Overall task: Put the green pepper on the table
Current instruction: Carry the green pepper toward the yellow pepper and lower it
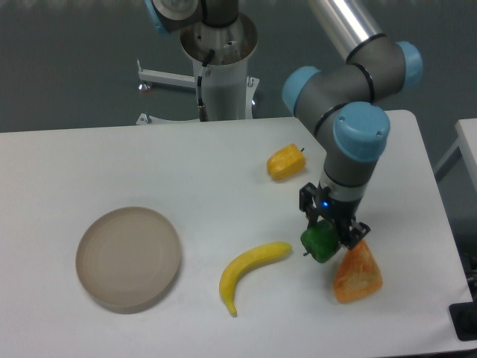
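The green pepper [320, 243] is a small glossy green toy with a short dark stem pointing left. It sits between the fingers of my gripper [332, 230], which is shut on it at the right of the white table [149, 164]. I cannot tell if the pepper touches the tabletop or is held above it. In the picture it appears right beside the orange slice.
An orange slice [358, 274] lies just right of and below the gripper. A yellow banana [250, 270] lies to the left of the pepper. A yellow-orange pepper [285, 162] is further back. A round beige plate [128, 258] sits at the left. The arm's base [220, 67] stands at the far edge.
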`<state>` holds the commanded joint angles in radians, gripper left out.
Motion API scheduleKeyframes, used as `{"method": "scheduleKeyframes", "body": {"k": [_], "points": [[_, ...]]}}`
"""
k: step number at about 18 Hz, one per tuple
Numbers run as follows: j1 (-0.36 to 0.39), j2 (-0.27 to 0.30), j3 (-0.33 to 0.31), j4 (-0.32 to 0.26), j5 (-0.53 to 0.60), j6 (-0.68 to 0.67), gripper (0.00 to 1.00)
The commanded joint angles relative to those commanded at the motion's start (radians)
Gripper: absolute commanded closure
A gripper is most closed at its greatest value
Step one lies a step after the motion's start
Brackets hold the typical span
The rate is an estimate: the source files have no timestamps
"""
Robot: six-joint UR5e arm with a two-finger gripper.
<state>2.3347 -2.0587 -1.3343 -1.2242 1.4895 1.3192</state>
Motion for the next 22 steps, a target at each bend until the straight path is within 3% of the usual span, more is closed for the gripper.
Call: {"method": "scheduleKeyframes", "body": {"k": [6,12,16,18,22], "points": [[0.049,0.025,-0.094,0.006,0.005,0.205,0.73],[0.098,0.031,-0.121,0.005,0.026,0.339,0.73],[0.091,0.058,-0.161,0.0,-0.009,0.319,0.74],[0.084,0.078,-0.186,0.0,-0.108,0.255,0.74],[0.078,0.104,-0.264,0.052,-0.158,0.223,0.74]]}}
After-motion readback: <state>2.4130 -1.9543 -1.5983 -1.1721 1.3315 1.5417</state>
